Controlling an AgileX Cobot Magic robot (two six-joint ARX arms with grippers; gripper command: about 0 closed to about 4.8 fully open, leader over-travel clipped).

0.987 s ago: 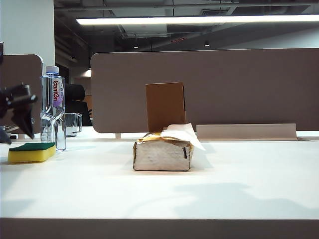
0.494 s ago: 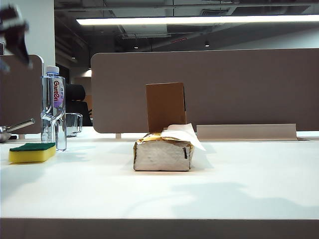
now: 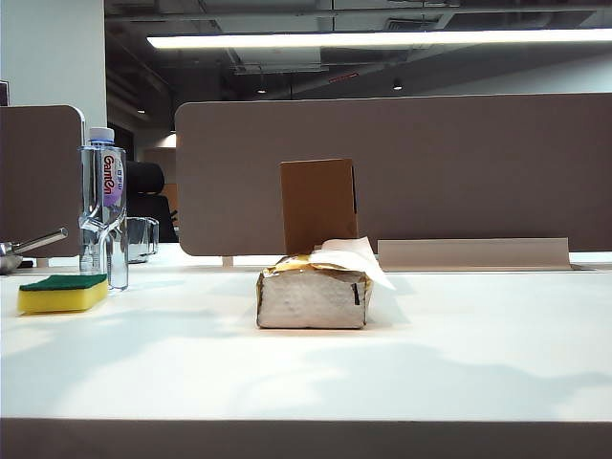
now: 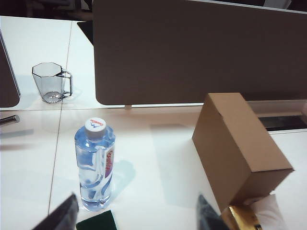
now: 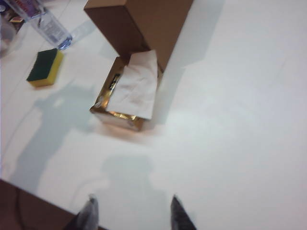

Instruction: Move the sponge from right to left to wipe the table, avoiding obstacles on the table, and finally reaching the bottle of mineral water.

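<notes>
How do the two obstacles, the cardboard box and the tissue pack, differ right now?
The cardboard box stands upright, tall, plain brown and closed; the tissue pack lies low, crumpled, grey-white, with white tissue sticking out. The box sits behind the pack. Both rest on the table, mid-table, with neither gripper near them.

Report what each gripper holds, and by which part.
Nothing. The left gripper hangs open above the sponge, and the right gripper is open over bare table. The sponge lies free by the bottle.

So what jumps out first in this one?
The crumpled tissue pack sits mid-table with the upright cardboard box right behind it. At far left the sponge lies beside the water bottle. The left gripper and right gripper hang open above the table, empty.
</notes>
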